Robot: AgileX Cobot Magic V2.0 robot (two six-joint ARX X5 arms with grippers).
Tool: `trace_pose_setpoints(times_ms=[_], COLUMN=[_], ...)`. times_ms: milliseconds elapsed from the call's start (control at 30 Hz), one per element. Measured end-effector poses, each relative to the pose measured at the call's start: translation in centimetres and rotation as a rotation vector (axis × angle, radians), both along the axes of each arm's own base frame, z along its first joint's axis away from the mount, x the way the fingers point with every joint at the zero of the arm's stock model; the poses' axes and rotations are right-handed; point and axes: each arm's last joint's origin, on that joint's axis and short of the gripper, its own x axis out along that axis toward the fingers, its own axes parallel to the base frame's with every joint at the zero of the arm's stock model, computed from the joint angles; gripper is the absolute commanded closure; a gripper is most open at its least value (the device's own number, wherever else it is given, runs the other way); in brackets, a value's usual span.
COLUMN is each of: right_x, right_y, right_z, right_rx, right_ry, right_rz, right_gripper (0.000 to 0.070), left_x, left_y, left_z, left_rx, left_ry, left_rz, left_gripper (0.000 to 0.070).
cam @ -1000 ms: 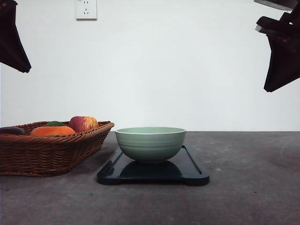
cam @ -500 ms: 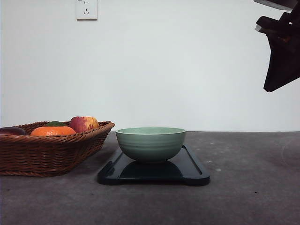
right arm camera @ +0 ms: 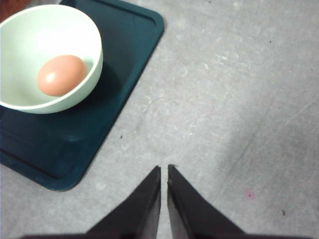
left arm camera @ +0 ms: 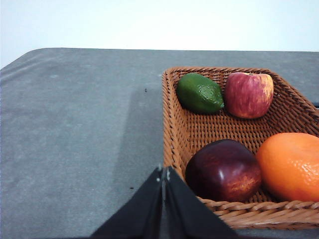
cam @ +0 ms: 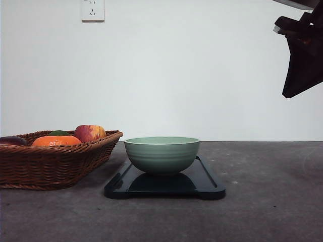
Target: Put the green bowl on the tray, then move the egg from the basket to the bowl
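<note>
Both steps look complete: egg point(right arm camera: 62, 74) in green bowl point(cam: 162, 154), centre frame on tray point(cam: 207, 181). Right end effector point(right arm camera: 164, 172) and left end effector point(left arm camera: 163, 174) closed, empty. Next: none needed.

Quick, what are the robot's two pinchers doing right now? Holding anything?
Left gripper: shut, holding nothing.
Right gripper: shut, holding nothing.

Non-task items. 4 fruits lie together: a green avocado point(left arm camera: 199, 93) touching a red apple point(left arm camera: 248, 94), with a dark red-purple fruit point(left arm camera: 224, 170) beside an orange point(left arm camera: 290, 166). All rest above a grey tabletop point(cam: 272, 201). A white wall socket point(cam: 93, 9) sits on the wall behind.
</note>
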Motion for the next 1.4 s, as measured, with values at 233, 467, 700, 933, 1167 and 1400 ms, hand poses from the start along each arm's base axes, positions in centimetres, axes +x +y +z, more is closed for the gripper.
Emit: trace_pose_setpoints(times_ms=[233, 467, 700, 933, 1167, 1400], right_x=[0.1, -0.6, -5.8, -9.7, -10.6, -10.6], right_y=[0.0, -0.7, -3.7, -5.6, -6.0, -6.0], right_z=[0.1, 0.6, -2.7, -9.1, -9.6, -9.8], right_rx=[0.004, -0.054, 0.016, 0.016, 0.021, 0.015], right_ry=[-0.013, -0.176, -0.554, -0.668, -0.762, -0.740], right_rz=[0.000, -0.023, -0.119, -0.216, -0.261, -0.262], right_gripper=[0.0685, 0.0685, 0.0685, 0.0685, 0.0685, 0.0685], left_x=[0.0, 0.0, 0.0, 0.0, 0.0, 0.0], left_y=[0.0, 0.0, 0.0, 0.0, 0.0, 0.0], left_z=[0.0, 0.0, 0.0, 0.0, 0.0, 0.0], left_rx=[0.000, 0.000, 0.000, 0.000, 0.000, 0.000], left_ry=[0.000, 0.000, 0.000, 0.000, 0.000, -0.001], left_rz=[0.000, 0.000, 0.000, 0.000, 0.000, 0.000], left_gripper=[0.0700, 0.0700, 0.0700, 0.0700, 0.0700, 0.0700])
